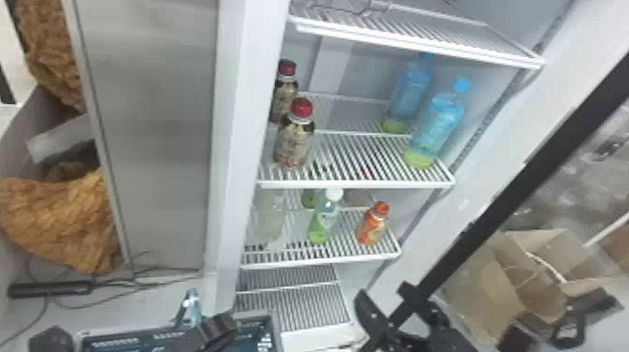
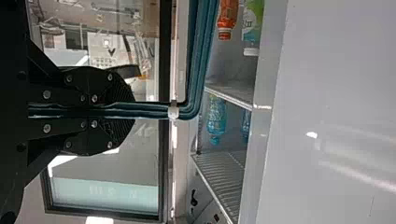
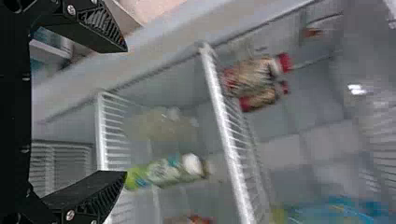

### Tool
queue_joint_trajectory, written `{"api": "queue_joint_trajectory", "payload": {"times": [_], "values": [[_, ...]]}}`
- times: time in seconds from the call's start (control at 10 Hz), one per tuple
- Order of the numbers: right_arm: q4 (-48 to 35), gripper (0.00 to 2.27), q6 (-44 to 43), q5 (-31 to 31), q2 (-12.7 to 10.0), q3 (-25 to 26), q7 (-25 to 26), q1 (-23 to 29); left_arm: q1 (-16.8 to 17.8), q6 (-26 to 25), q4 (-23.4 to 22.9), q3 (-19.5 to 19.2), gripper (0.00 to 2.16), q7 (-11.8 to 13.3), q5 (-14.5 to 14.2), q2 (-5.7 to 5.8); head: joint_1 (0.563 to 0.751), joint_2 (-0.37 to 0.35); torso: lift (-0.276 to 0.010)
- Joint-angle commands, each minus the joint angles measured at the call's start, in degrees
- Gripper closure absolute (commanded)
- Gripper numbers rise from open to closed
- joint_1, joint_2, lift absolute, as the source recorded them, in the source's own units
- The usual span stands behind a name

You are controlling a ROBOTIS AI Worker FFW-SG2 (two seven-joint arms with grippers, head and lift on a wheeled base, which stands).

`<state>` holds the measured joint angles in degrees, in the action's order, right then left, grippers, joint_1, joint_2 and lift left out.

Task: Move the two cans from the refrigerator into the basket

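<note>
Low in the head view, my left gripper (image 1: 217, 327) is at the dark basket (image 1: 277, 327). The left wrist view has my left gripper (image 2: 133, 109) shut on the teal basket rim (image 2: 198, 60). My right gripper (image 1: 384, 299) stands open before the lower shelves; in its wrist view the right gripper (image 3: 126, 111) has nothing between its fingers. The refrigerator shelves hold bottles: two dark red-capped ones (image 1: 295, 140), two blue ones (image 1: 433, 131), a green white-capped one (image 1: 325, 217), an orange one (image 1: 372, 224) and a pale one (image 1: 271, 220).
Wire shelf edges (image 1: 355, 184) cross the refrigerator opening. A grey panel (image 1: 154, 140) and white frame stand at its left, the black-edged door (image 1: 505, 196) at its right. Cardboard boxes (image 1: 529, 276) show beyond the door. Cables (image 1: 117, 281) lie at lower left.
</note>
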<state>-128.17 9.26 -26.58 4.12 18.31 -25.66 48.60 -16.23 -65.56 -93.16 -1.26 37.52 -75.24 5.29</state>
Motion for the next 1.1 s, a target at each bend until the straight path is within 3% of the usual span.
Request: {"api": "queue_joint_trajectory", "payload": {"times": [0.0,0.5,1.0], "values": [[-0.4,0.11,-6.9,0.3,-2.0,1.3,0.1,3.3,-0.1,-0.1,0.0,0.0,1.19,0.0,0.1,-0.01,0.695,-0.350,-0.031],[-6.6,0.11,-10.5,2.6,-3.9,2.8,2.1,14.1,-0.2,-0.1,0.0,-0.3,1.19,0.3,0.1,0.07,0.695,-0.350,-0.031],[-2.7,0.11,-18.3,3.3,-4.2,2.8,2.2,14.7,-0.4,0.2,-0.3,-0.6,1.19,0.4,-0.1,-0.10,0.695,-0.350,-0.031]]}}
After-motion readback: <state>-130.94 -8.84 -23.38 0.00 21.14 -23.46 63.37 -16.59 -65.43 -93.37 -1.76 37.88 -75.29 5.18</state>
